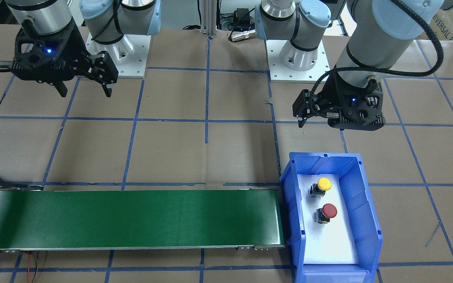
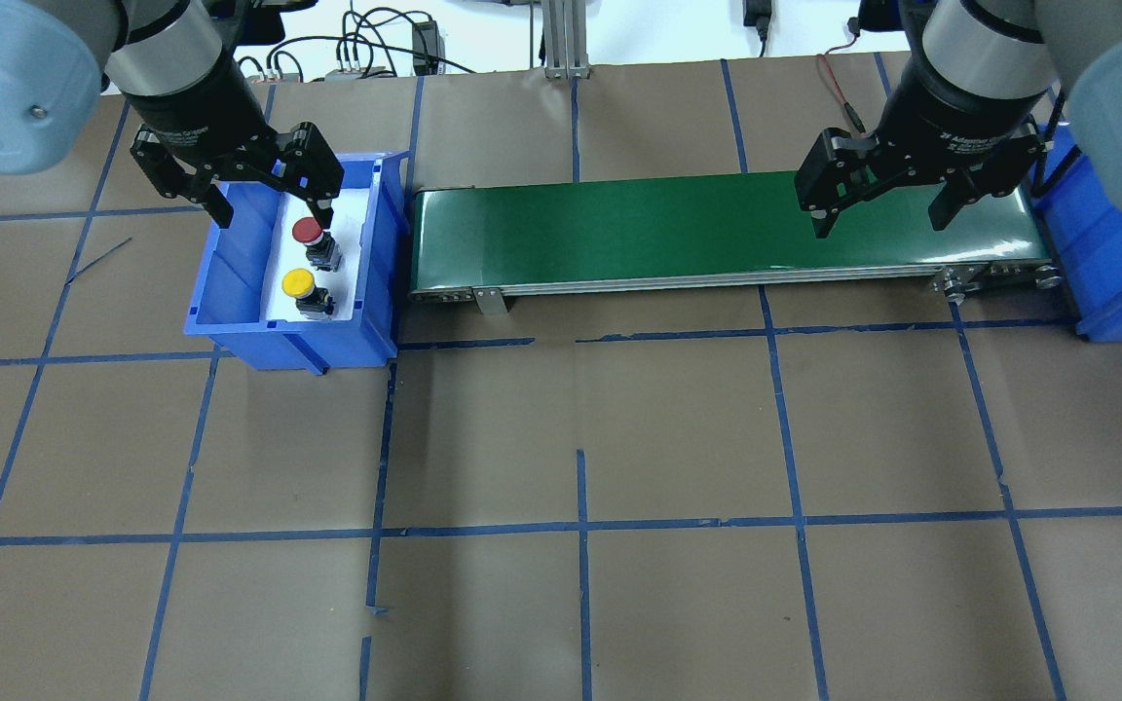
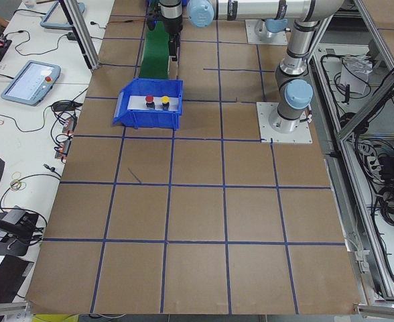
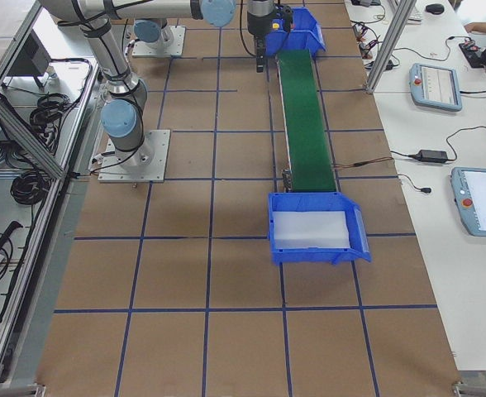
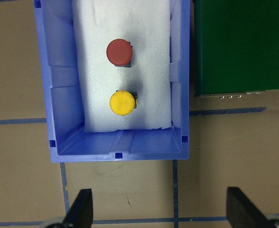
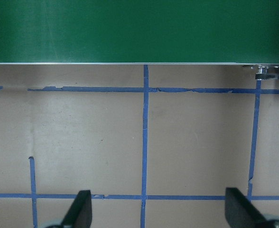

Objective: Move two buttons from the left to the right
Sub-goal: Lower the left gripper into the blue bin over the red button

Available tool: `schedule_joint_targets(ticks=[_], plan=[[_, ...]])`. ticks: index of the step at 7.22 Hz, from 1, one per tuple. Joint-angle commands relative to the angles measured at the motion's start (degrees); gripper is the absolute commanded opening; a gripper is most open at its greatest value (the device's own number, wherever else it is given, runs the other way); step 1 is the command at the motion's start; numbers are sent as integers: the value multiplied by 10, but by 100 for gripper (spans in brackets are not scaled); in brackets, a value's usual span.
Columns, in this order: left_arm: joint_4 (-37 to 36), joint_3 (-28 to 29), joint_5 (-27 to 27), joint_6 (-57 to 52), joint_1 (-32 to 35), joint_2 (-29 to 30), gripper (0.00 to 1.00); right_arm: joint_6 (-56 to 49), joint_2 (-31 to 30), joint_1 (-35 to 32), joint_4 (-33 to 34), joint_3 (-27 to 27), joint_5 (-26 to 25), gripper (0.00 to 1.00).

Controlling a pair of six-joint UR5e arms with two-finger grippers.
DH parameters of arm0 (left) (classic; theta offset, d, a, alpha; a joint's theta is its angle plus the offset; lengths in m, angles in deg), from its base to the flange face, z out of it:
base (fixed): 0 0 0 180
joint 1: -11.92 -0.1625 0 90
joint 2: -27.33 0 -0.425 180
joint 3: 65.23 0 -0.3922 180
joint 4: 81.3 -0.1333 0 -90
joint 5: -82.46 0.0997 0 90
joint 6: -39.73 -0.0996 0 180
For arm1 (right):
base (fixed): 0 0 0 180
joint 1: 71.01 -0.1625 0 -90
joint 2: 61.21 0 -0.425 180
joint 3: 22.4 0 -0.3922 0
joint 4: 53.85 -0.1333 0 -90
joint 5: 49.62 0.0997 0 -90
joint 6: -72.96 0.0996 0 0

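Observation:
Two buttons stand on white foam in a blue bin (image 2: 230, 292) on my left: a red-capped button (image 2: 307, 231) and a yellow-capped button (image 2: 298, 282). In the left wrist view the red button (image 5: 119, 52) is farther off and the yellow button (image 5: 122, 103) nearer, both inside the bin (image 5: 59, 95). My left gripper (image 2: 274, 216) is open and empty, high above the table on the robot's side of the bin; it also shows in the left wrist view (image 5: 159, 213). My right gripper (image 2: 878, 209) is open and empty, raised near the conveyor's right end.
A green conveyor belt (image 2: 668, 224) runs between the left bin and a second blue bin (image 4: 354, 231) on the right that holds only white foam. Brown table with blue tape lines (image 2: 580, 526). Tablets and cables lie on side tables (image 4: 437, 87).

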Motion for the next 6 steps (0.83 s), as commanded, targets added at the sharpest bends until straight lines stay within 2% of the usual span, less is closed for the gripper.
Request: schedule_joint_targets(ticks=[1, 3, 6], plan=[[-3, 0, -13, 0, 0, 0, 100, 0, 0, 0, 0, 0, 0, 100], [-8, 11, -12, -27, -12, -1, 100, 0, 0, 1, 0, 0, 1, 100], [-85, 14, -22, -43, -40, 44, 100, 0, 0, 0, -1, 0, 0, 100]])
